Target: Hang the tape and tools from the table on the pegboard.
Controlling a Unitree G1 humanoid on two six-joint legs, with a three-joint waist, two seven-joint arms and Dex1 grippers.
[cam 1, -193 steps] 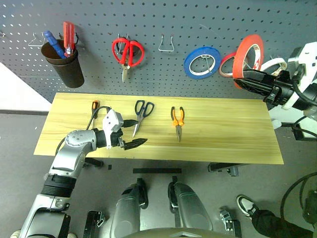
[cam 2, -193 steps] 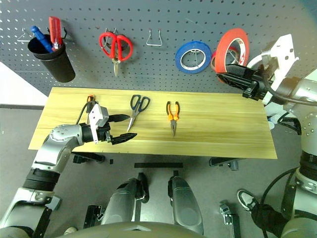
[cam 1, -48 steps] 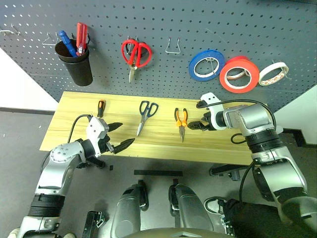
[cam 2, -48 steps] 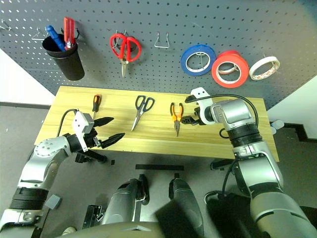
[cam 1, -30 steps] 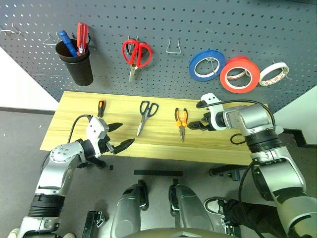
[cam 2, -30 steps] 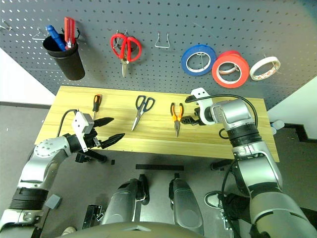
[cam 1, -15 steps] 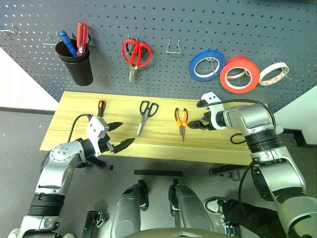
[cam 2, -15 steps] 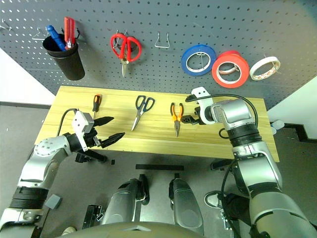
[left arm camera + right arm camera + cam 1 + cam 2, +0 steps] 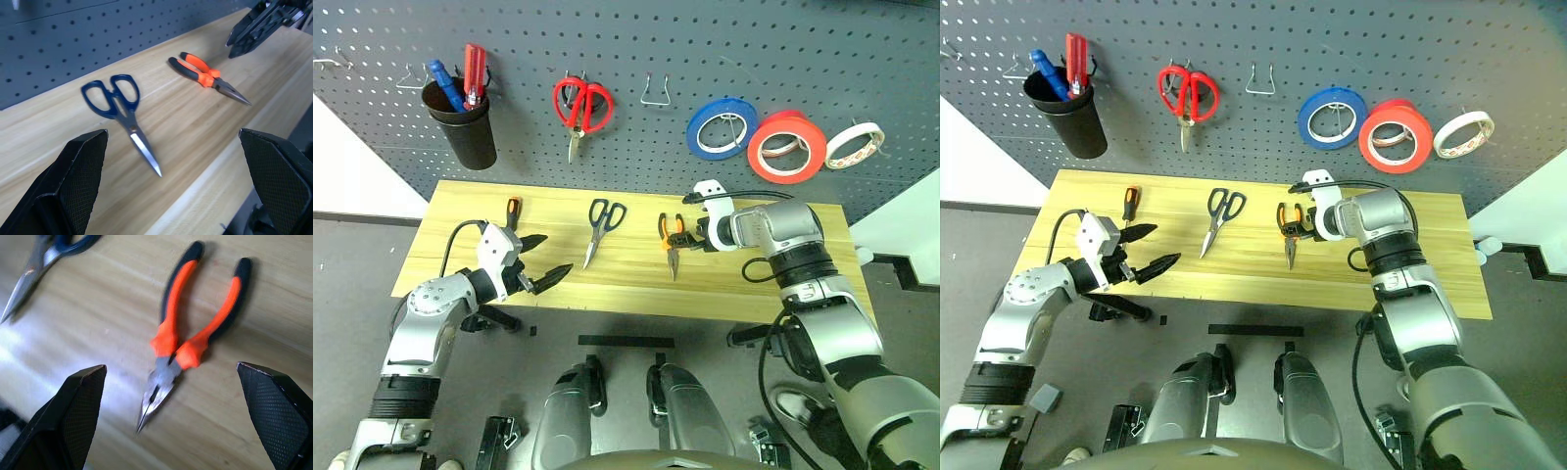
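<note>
The orange tape [image 9: 786, 147] hangs on the pegboard [image 9: 705, 49], but the scissors [image 9: 598, 227], pliers [image 9: 670, 238] and screwdriver [image 9: 511, 212] lie on the worktop [image 9: 607, 279], with both the left pincer [image 9: 540, 259] and the right pincer [image 9: 677, 233] wide and holding nothing.

Light is even and fairly bright over the wooden surface [image 9: 626, 264] and the grey pegboard [image 9: 705, 49], with only soft, short shadows beneath the pliers [image 9: 195, 338] and the dark-handled scissors [image 9: 120, 105]. In the right wrist view a pale glare streak lies on the wood beside the pliers' tip, and the whole picture is slightly soft. In the left wrist view the scissors are fairly crisp, and the pegboard behind them and the close jaws are fairly sharp too.
</note>
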